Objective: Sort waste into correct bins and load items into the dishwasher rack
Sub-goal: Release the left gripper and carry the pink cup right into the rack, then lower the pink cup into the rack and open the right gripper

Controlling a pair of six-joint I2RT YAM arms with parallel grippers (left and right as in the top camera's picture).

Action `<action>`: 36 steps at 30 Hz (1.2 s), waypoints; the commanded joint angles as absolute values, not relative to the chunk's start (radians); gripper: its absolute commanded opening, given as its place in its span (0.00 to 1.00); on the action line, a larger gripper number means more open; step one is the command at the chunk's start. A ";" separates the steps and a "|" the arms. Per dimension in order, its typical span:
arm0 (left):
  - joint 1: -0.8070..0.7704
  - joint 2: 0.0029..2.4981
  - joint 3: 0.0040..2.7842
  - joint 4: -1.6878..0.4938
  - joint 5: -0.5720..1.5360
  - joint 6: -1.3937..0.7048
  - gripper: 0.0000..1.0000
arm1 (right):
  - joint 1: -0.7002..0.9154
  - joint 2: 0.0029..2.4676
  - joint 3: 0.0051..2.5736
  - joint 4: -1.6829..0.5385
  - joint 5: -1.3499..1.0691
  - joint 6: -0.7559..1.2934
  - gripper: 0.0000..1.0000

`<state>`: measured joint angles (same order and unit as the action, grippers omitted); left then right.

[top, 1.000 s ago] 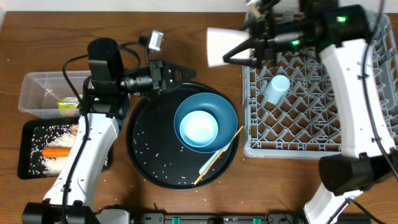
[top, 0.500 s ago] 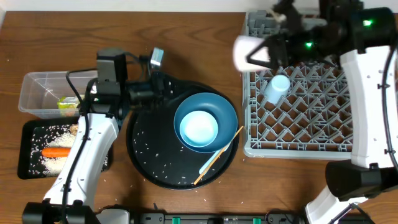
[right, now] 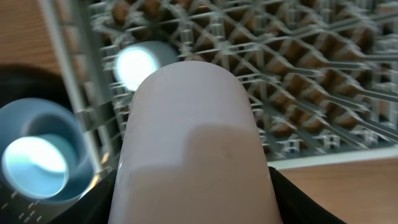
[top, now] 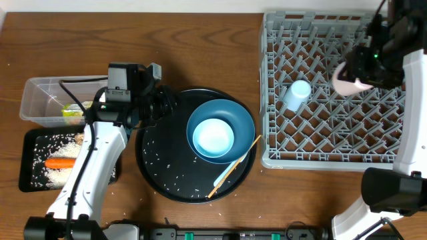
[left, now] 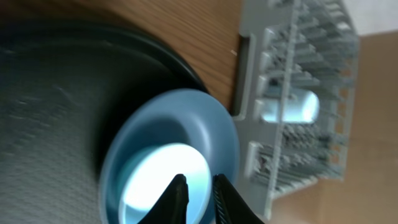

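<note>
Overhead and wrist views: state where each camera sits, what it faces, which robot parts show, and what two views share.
Overhead: above the table, facing down on the round black tray and dishwasher rack; both arms show.
Left wrist: on the left arm, facing the pale-blue bowl; slightly parted fingers show.
Right wrist: on the right arm, facing down into the rack; fingers grip the small pink cup.
Shared: all three show the bowl and the small light-blue cup.

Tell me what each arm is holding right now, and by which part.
Right end effector: small pink cup, clamped across its side wall. Left end effector: nothing, fingers narrowly parted above the black tray's edge, beside the pale-blue bowl.
</note>
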<state>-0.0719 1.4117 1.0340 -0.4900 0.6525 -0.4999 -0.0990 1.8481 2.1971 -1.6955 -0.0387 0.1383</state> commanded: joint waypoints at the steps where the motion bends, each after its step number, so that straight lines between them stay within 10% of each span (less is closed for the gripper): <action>1: -0.066 1.412 1.034 -0.489 0.531 -0.483 0.22 | -0.149 1.835 2.168 -1.698 0.041 0.168 0.43; 9: -0.066 1.412 1.034 -0.489 0.530 -0.483 0.98 | -0.220 1.835 2.008 -1.693 0.041 0.160 0.43; 36: -0.066 1.412 1.034 -0.489 0.530 -0.483 0.98 | -0.273 1.835 1.654 -1.533 -0.087 0.108 0.33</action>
